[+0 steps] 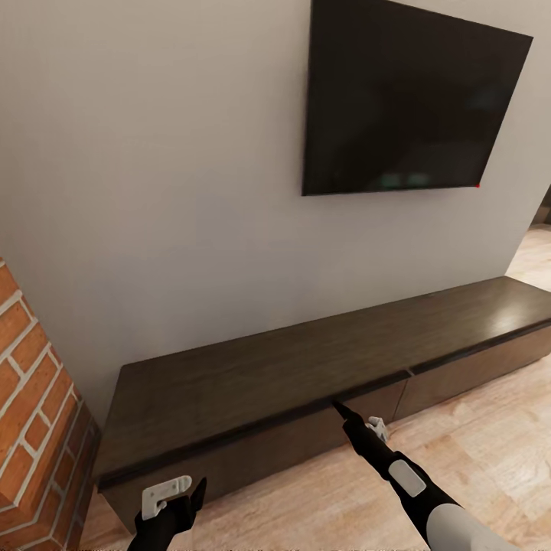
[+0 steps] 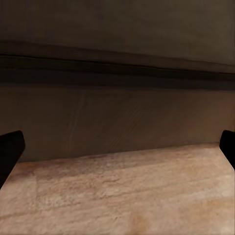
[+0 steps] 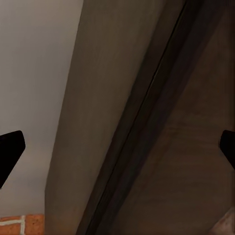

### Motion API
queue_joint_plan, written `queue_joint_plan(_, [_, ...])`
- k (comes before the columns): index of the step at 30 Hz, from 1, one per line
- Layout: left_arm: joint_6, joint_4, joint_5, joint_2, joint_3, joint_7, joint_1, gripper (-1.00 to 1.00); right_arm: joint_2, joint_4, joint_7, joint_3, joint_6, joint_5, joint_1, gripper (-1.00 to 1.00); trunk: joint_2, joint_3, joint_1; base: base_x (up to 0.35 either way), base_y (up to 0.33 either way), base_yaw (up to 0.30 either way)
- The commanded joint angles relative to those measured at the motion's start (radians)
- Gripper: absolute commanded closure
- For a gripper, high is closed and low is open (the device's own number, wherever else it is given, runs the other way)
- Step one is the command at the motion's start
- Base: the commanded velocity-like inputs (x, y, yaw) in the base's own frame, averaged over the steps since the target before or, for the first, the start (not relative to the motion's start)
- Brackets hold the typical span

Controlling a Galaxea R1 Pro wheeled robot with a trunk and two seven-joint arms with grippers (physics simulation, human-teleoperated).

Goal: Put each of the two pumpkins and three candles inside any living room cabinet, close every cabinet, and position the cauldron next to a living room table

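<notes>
The cabinet [image 1: 306,367] is a long, low, dark brown unit against the grey wall, and its drawer fronts look shut. My right gripper [image 1: 342,411] reaches forward to the dark gap under the cabinet top, in front of the left drawer front; in the right wrist view its fingers [image 3: 11,147] stand wide apart, open and empty. My left gripper [image 1: 182,496] hangs low in front of the cabinet's left drawer front [image 2: 117,122], also open with nothing in it. The pumpkins, candles, cauldron and table are out of view.
A black TV [image 1: 405,96] hangs on the wall above the cabinet. A red brick wall [image 1: 30,413] juts out at the left, close to the cabinet's left end. Pale wood floor [image 1: 490,428] runs along the cabinet front.
</notes>
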Motion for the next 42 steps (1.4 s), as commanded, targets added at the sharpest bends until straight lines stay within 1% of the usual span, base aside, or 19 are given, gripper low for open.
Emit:
queue_joint_plan(1, [0.002, -0.002, 0.01, 0.0, -0.002, 0.007, 0.0, -1.0, 0.0, 0.0, 0.003, -0.003, 0.01, -0.009, 0.0, -1.0, -0.008, -0.004, 0.004, 0.0, 0.0, 0.0])
queue_joint_plan(12, [-0.002, -0.002, 0.009, 0.001, -0.001, 0.005, -0.001, -1.0, 0.0, 0.0, 0.003, -0.003, 0.01, -0.009, 0.0, -1.0, -0.085, -0.038, 0.046, 0.0, 0.0, 0.0])
queue_joint_plan(20, [-0.002, -0.003, 0.012, 0.002, -0.002, 0.003, 0.0, -1.0, -0.001, 0.0, 0.007, -0.004, 0.023, -0.012, 0.0, -1.0, -0.085, -0.038, 0.046, 0.0, 0.0, 0.0])
queue_joint_plan(24, [-0.002, -0.003, 0.013, 0.002, -0.002, 0.002, 0.0, -1.0, -0.003, 0.0, 0.017, -0.006, 0.066, -0.016, 0.0, -1.0, -0.085, -0.038, 0.046, 0.0, 0.0, 0.0])
queue_joint_plan(25, [-0.003, -0.003, 0.013, 0.002, -0.002, 0.001, 0.0, -1.0, -0.003, 0.0, 0.02, -0.006, 0.072, -0.018, 0.0, -1.0, -0.085, -0.038, 0.046, 0.0, 0.0, 0.0])
queue_joint_plan(27, [-0.003, -0.003, 0.013, 0.002, -0.002, 0.001, 0.0, -1.0, -0.004, 0.0, 0.036, -0.005, 0.084, -0.035, 0.0, -1.0, -0.085, -0.038, 0.046, 0.0, 0.0, 0.0])
queue_joint_plan(28, [-0.003, -0.003, 0.013, 0.002, -0.002, 0.001, 0.0, -1.0, -0.005, 0.0, 0.047, -0.004, 0.089, -0.052, 0.0, -1.0, -0.085, -0.038, 0.046, 0.0, 0.0, 0.0])
queue_joint_plan(31, [-0.003, -0.003, 0.011, 0.002, -0.002, 0.001, 0.0, -1.0, -0.006, 0.0, 0.059, -0.004, 0.095, -0.072, 0.0, -1.0, -0.085, -0.038, 0.046, 0.044, 0.002, 0.0])
queue_joint_plan(37, [-0.003, -0.003, 0.008, 0.002, -0.002, 0.0, 0.0, -1.0, -0.007, 0.002, 0.065, -0.003, 0.097, -0.084, 0.0, -1.0, -0.085, -0.038, 0.046, 0.179, 0.008, 0.0])
queue_joint_plan(42, [-0.003, -0.003, 0.006, 0.002, -0.003, 0.001, 0.0, -1.0, -0.007, 0.02, 0.067, -0.003, 0.097, -0.088, 0.0, -1.0, -0.085, -0.038, 0.046, 0.065, -0.001, 0.0])
